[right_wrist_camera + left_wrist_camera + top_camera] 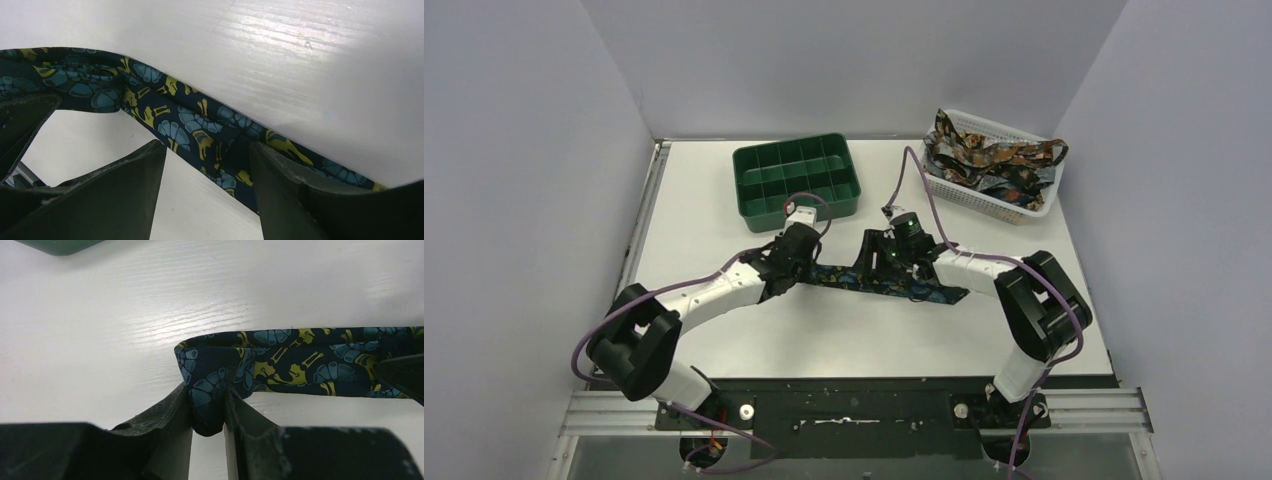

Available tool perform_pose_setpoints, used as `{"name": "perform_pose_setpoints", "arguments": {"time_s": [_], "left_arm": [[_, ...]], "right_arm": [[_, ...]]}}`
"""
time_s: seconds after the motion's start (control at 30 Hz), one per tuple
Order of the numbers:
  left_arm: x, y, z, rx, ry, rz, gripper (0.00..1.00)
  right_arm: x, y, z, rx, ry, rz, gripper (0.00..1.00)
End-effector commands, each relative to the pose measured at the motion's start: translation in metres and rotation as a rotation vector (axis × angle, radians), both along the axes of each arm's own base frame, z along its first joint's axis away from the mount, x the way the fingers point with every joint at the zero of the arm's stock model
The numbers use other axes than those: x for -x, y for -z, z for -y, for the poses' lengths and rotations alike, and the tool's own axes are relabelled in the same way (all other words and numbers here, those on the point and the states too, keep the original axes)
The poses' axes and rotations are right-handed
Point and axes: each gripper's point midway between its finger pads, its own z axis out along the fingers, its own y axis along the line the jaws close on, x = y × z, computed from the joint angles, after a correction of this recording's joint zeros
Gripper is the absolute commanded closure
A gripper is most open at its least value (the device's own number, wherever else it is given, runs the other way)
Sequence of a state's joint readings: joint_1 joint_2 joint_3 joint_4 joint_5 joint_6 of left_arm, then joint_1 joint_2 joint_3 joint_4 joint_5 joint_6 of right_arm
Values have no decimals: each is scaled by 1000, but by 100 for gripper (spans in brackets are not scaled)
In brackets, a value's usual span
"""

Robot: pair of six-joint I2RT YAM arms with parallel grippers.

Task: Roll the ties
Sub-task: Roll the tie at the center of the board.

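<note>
Pinching folded end of tie (300,360) in near-shut left gripper (207,407), plain only from left wrist. Straddling strip with right gripper (207,150) jaws apart, clamping nothing. From above: lying flat mid-table, near tray (759,208), bare table (854,335) toward near edge.

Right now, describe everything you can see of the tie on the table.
The tie is a long, narrow strip of smooth-looking fabric, dark navy with blue fan shapes and yellow motifs. It lies stretched across the white table. Its left end is folded over and pinched in the left end effector. Farther along, it passes between the open fingers of the right end effector.
</note>
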State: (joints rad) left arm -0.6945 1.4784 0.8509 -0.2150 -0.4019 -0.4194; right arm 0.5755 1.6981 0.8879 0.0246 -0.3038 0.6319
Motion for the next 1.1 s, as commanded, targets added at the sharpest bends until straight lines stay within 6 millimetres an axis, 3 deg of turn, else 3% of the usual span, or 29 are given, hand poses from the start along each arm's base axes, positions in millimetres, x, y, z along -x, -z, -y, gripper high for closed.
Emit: {"name": "perform_pose_setpoints", "arguments": {"time_s": [0.0, 0.53, 1.07], "left_arm": [[-12, -17, -10, -110, -45, 70, 76], [-10, -13, 5, -299, -48, 111, 68], [-6, 9, 56, -287, 45, 70, 65]], "right_arm": [[-7, -23, 0, -37, 3, 67, 36], [-8, -32, 14, -52, 74, 91, 34], [-6, -32, 29, -67, 134, 92, 33]]}}
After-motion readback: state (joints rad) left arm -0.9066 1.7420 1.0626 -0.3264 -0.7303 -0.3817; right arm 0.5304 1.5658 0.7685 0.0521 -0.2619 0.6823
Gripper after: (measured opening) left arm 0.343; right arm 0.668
